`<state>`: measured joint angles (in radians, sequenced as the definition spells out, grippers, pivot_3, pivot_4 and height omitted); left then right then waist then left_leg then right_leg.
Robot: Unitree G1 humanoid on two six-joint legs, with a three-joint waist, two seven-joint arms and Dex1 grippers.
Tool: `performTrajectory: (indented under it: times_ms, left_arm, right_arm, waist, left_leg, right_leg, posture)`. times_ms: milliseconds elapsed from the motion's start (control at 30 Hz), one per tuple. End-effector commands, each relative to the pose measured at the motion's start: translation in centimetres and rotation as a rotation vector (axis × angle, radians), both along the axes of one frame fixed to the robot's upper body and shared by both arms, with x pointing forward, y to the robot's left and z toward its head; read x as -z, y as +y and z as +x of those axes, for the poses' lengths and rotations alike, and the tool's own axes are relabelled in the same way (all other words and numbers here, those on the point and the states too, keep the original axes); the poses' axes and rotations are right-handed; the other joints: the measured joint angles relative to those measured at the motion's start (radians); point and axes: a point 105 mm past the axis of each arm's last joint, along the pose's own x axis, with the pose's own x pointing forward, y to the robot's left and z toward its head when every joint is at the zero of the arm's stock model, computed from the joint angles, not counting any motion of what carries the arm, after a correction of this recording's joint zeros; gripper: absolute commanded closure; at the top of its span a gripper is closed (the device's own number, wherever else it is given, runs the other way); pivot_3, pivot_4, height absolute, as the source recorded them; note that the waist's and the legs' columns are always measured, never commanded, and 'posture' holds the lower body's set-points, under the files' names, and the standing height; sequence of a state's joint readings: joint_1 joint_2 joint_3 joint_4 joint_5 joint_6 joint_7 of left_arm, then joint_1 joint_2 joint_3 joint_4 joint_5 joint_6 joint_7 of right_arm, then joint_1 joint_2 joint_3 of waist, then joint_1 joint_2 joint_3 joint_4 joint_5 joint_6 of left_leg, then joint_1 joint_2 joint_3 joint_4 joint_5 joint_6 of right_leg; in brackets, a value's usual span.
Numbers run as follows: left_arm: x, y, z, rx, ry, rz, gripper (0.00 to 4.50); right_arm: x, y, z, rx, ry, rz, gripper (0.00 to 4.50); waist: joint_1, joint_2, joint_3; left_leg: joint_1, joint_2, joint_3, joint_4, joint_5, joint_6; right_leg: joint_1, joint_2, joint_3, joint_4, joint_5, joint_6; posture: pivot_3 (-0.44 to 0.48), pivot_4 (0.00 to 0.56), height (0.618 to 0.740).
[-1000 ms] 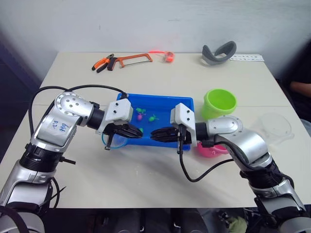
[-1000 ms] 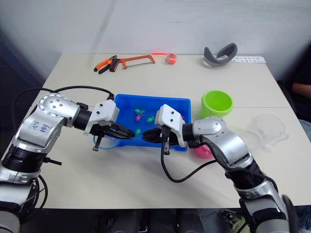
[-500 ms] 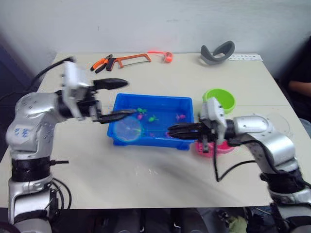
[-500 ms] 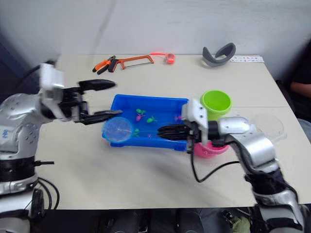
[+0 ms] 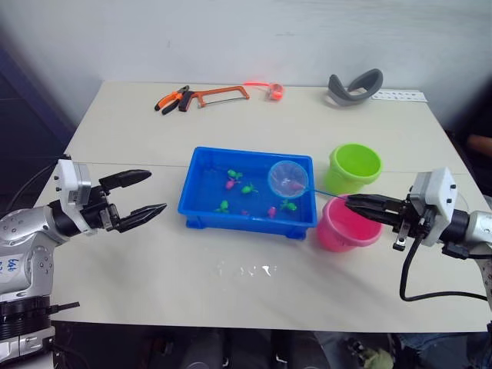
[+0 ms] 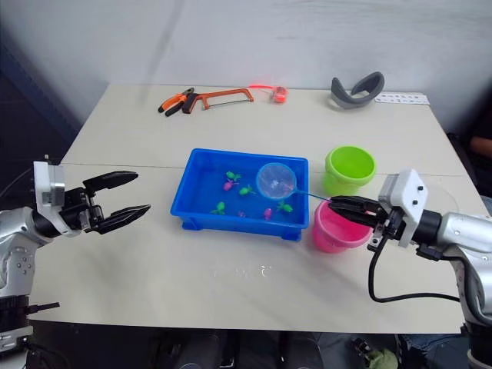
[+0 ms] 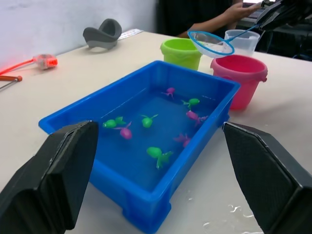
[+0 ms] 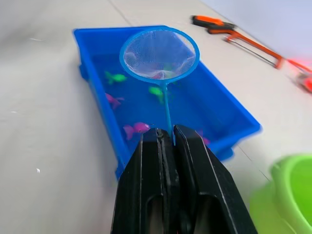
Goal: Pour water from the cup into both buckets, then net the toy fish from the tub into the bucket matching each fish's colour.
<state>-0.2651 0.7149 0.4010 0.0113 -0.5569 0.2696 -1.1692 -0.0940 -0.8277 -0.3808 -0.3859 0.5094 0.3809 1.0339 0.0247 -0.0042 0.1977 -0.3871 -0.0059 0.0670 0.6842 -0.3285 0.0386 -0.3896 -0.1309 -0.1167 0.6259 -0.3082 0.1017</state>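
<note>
Two buckets (image 5: 353, 167) flank the tub's (image 5: 201, 197) right end, hacksaw (image 5: 217, 94) behind

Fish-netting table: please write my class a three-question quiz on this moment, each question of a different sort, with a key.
1. True or false: the right tool is shut on the handle of the net.
2. Multiple choice: the net's hoop hangs over (A) the green bucket, (B) the tub, (C) the hacksaw.
3. Fill in: the left tool is ____, holding nothing.

Key: 1 true; 2 B; 3 open.
</note>
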Motion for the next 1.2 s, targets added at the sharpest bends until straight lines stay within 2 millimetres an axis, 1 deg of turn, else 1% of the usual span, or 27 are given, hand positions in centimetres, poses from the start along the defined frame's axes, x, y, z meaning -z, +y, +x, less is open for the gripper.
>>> performTrajectory:
  times_ms: [33, 67, 133, 233, 300, 367, 433, 467, 533, 600, 633, 733, 833, 933, 1000, 1067, 1200]
  left_arm:
    - [-0.1, -0.1, -0.2, 0.011, -0.018, -0.036, 0.08]
    - [0.2, -0.3, -0.2, 0.017, -0.006, -0.043, 0.08]
    - [0.6, -1.0, -0.2, 0.041, 0.005, -0.047, 0.08]
    - [0.3, -1.9, 0.3, 0.062, -0.009, -0.063, 0.08]
    - [0.2, -2.2, 0.3, 0.070, -0.012, -0.068, 0.08]
    - [0.2, -2.9, 0.4, 0.094, -0.013, -0.067, 0.08]
    - [0.2, -3.5, 0.4, 0.115, -0.015, -0.068, 0.08]
    - [0.1, -3.7, 0.4, 0.120, -0.019, -0.069, 0.08]
    - [0.0, -4.1, 0.6, 0.126, -0.025, -0.077, 0.08]
    - [-0.1, -4.6, 0.6, 0.138, -0.034, -0.079, 0.08]
    - [-0.1, -4.7, 0.5, 0.145, -0.034, -0.081, 0.08]
    - [-0.3, -5.2, 0.4, 0.155, -0.042, -0.082, 0.08]
    - [-0.3, -5.3, 0.2, 0.164, -0.036, -0.072, 0.08]
    - [0.1, -5.4, -0.4, 0.197, 0.005, -0.049, 0.08]
    - [0.1, -5.5, -0.7, 0.199, 0.007, -0.050, 0.08]
    - [0.1, -5.6, -0.7, 0.197, 0.011, -0.054, 0.08]
    - [0.1, -5.8, -0.7, 0.196, 0.016, -0.054, 0.08]
  right_arm:
    - [-1.6, -0.9, -0.5, 0.099, -0.039, 0.036, 4.50]
    - [-1.6, -1.1, -0.5, 0.131, -0.034, 0.040, 4.50]
    - [-1.9, -0.7, -0.6, 0.159, -0.017, 0.055, 4.50]
    - [-2.3, 0.5, -0.2, 0.139, -0.013, 0.033, 4.50]
    - [-2.4, 0.9, 0.0, 0.132, -0.010, 0.024, 4.50]
    - [-2.5, 1.7, 0.9, 0.107, -0.024, -0.058, 4.50]
    - [-2.6, 2.4, 1.6, 0.085, -0.019, -0.103, 4.50]
    - [-2.7, 2.7, 1.9, 0.076, -0.007, -0.111, 4.50]
    - [-3.0, 3.7, 2.3, 0.050, 0.050, -0.066, 4.50]
    - [-2.7, 4.3, 3.1, 0.075, 0.108, -0.066, 4.50]
    - [-2.6, 4.6, 3.3, 0.078, 0.105, -0.079, 4.50]
    - [-2.4, 4.9, 4.2, 0.099, 0.063, -0.162, 4.50]
    - [-2.3, 4.6, 4.4, 0.108, 0.040, -0.244, 4.50]
    - [-2.1, 4.6, 4.6, 0.127, 0.078, -0.227, 4.50]
    - [-2.0, 4.6, 4.6, 0.124, 0.072, -0.254, 4.50]
    - [-1.7, 5.0, 4.6, 0.109, 0.123, -0.212, 4.50]
    - [-0.4, 6.2, 4.6, 0.098, 0.339, -0.063, 4.50]
  waist:
    - [-0.003, 0.000, 0.000]
    - [-0.003, 0.000, 0.000]
    - [-0.003, 0.000, 0.000]
    - [-0.002, 0.000, 0.000]
    - [-0.002, 0.000, 0.000]
    - [-0.002, 0.000, 0.000]
    - [-0.003, 0.000, 0.000]
    - [-0.003, 0.000, 0.000]
    - [-0.003, 0.000, 0.000]
    - [-0.003, 0.000, 0.000]
    - [-0.004, 0.000, 0.000]
    - [-0.002, 0.000, 0.000]
    - [-0.002, 0.000, 0.000]
    - [-0.003, 0.000, 0.000]
    - [-0.004, 0.000, 0.000]
    - [-0.005, 0.000, 0.000]
    - [-0.011, 0.000, 0.000]
  left_leg:
    - [0.000, 0.000, 0.000, 0.000, 0.000, 0.000]
    - [0.001, 0.000, 0.001, 0.000, 0.000, 0.000]
    - [0.001, 0.001, 0.001, -0.001, 0.000, 0.000]
    - [0.001, 0.000, 0.001, -0.001, 0.000, 0.000]
    - [0.001, 0.000, 0.001, 0.000, 0.000, 0.000]
    - [0.001, 0.000, 0.000, -0.001, 0.000, 0.000]
    - [0.000, 0.000, 0.001, -0.001, 0.000, 0.000]
    - [0.000, 0.000, 0.001, -0.001, 0.000, 0.000]
    - [0.000, 0.000, 0.001, -0.001, 0.000, 0.000]
    - [0.000, 0.000, 0.001, -0.001, 0.000, 0.000]
    - [0.000, 0.000, 0.001, -0.001, 0.000, 0.000]
    - [-0.001, 0.000, 0.000, -0.001, 0.000, 0.000]
    - [-0.001, 0.000, 0.001, -0.001, 0.000, 0.000]
    - [-0.001, 0.000, 0.001, -0.001, 0.000, 0.000]
    - [-0.001, 0.000, 0.001, -0.001, 0.000, 0.000]
    - [-0.001, 0.000, 0.001, -0.001, 0.000, 0.000]
    - [-0.001, 0.001, 0.001, -0.001, 0.000, -0.001]
  right_leg:
    - [0.000, 0.000, 0.000, 0.000, 0.000, 0.000]
    - [0.000, 0.000, 0.001, 0.000, 0.000, 0.000]
    - [0.000, 0.000, 0.001, 0.000, 0.000, 0.000]
    - [0.000, 0.000, 0.001, 0.000, 0.000, 0.000]
    - [0.000, 0.000, 0.001, 0.000, 0.000, 0.000]
    - [0.000, 0.000, 0.001, 0.000, 0.000, 0.000]
    - [-0.001, 0.000, 0.001, 0.000, 0.000, 0.000]
    - [-0.001, 0.000, 0.001, 0.000, 0.000, 0.000]
    - [-0.001, 0.000, 0.001, 0.000, 0.000, 0.000]
    - [-0.001, 0.000, 0.001, 0.000, 0.000, 0.000]
    - [-0.001, 0.000, 0.001, 0.000, 0.000, 0.000]
    - [-0.001, 0.000, 0.000, -0.001, 0.000, 0.000]
    - [-0.001, 0.000, 0.001, -0.001, 0.000, 0.000]
    - [-0.002, 0.000, 0.001, -0.001, 0.000, 0.000]
    - [-0.002, 0.000, 0.001, -0.001, 0.000, 0.000]
    - [-0.002, 0.001, 0.001, -0.001, 0.000, 0.000]
    - [-0.001, 0.001, 0.001, 0.000, 0.000, 0.000]
  posture:
    - [0.000, 0.150, 0.740]
    - [0.000, 0.150, 0.740]
    - [0.000, 0.150, 0.740]
    - [0.000, 0.150, 0.740]
    - [0.000, 0.150, 0.740]
    - [0.000, 0.150, 0.740]
    - [0.000, 0.150, 0.740]
    - [0.000, 0.150, 0.740]
    - [0.000, 0.150, 0.740]
    - [0.000, 0.150, 0.740]
    - [0.000, 0.150, 0.740]
    - [0.000, 0.150, 0.740]
    - [0.000, 0.150, 0.740]
    - [0.000, 0.150, 0.740]
    - [0.000, 0.150, 0.740]
    - [0.000, 0.150, 0.740]
    - [0.000, 0.150, 0.740]
